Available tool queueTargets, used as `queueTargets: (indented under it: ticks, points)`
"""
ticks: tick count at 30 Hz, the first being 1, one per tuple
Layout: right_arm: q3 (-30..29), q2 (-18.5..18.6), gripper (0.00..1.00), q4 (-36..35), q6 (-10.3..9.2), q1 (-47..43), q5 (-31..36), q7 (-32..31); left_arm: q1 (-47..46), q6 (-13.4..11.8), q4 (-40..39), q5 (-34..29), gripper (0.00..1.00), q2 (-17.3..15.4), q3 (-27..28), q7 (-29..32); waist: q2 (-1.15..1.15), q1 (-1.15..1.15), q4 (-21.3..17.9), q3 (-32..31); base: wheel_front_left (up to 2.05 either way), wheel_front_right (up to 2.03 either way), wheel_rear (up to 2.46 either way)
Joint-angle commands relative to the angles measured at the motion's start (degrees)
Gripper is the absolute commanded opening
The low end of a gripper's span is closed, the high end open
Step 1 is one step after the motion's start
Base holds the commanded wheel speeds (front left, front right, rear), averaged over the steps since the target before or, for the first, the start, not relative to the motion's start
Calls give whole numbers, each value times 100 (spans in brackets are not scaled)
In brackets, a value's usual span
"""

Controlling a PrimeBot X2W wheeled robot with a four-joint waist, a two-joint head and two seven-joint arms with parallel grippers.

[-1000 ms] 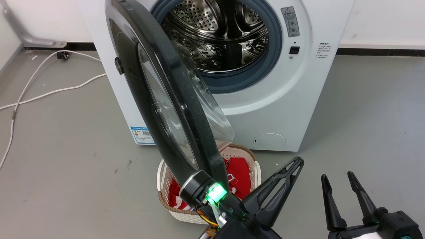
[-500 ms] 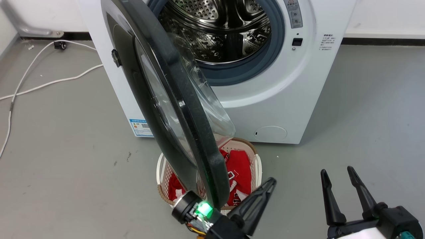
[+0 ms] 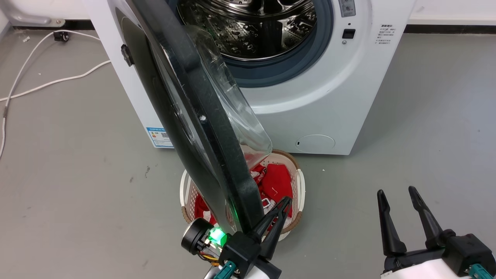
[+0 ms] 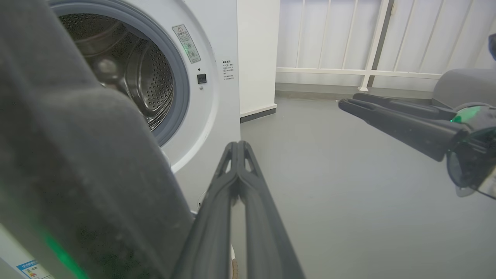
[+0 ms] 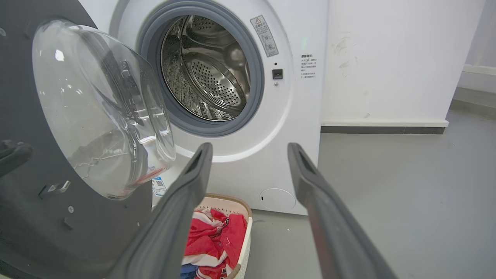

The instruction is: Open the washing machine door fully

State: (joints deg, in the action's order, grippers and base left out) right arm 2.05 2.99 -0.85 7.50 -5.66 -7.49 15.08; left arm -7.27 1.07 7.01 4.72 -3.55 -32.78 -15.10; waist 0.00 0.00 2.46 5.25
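The washing machine door [image 3: 201, 128] stands swung out from the white machine [image 3: 321, 100], its black edge facing me and its clear glass bowl [image 3: 228, 100] on the drum side. My left gripper [image 3: 286, 201] is shut with nothing in it, its fingers lying close along the inner side of the door's lower rim; whether they touch it I cannot tell. The left wrist view has the shut left gripper [image 4: 237, 144] beside the dark door [image 4: 77, 155]. My right gripper [image 3: 397, 192] is open at the lower right, away from the door. The right wrist view looks past the open right gripper [image 5: 250, 147] at the door's glass bowl [image 5: 100, 108].
A pale basket [image 3: 299, 186] of red clothes [image 3: 277, 180] sits on the floor under the door. A white cable [image 3: 46, 81] runs across the grey floor at left. A small round flap [image 3: 316, 143] is low on the machine front. A white railing [image 4: 368, 42] lines the far wall.
The head camera has tipped, so the machine sits higher in the picture. My left gripper, still shut, has moved left, close to the door's lower rim. The right gripper has barely moved.
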Motion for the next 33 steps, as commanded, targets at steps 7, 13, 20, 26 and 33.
queueTargets:
  ticks: [7, 13, 20, 26, 33]
  points:
    - [-21, -21, 100, 37, -2, -8, -13, 12, 145, -119, -32, -88, 0, -122, 443, 7, 0, 0, 207, -13, 0, 0, 0]
    - [-29, -22, 100, 55, -2, -57, 45, 12, 310, -167, -161, -155, 0, -162, 562, 7, 0, 0, 561, -8, 0, 0, 0]
    - [-34, -20, 100, 88, -2, -39, 90, 12, 490, -266, -269, -173, 0, -191, 752, 9, 0, 0, 943, 11, 0, 0, 0]
    - [-41, -20, 100, 133, -2, -66, 105, 12, 677, -414, -373, -105, 0, -280, 1086, 15, 0, 0, 1167, 5, 0, 0, 0]
    - [-65, -19, 100, 151, -2, -87, 122, 12, 900, -545, -586, -52, 0, -360, 1503, 1, 0, 0, 1337, 44, 0, 0, 0]
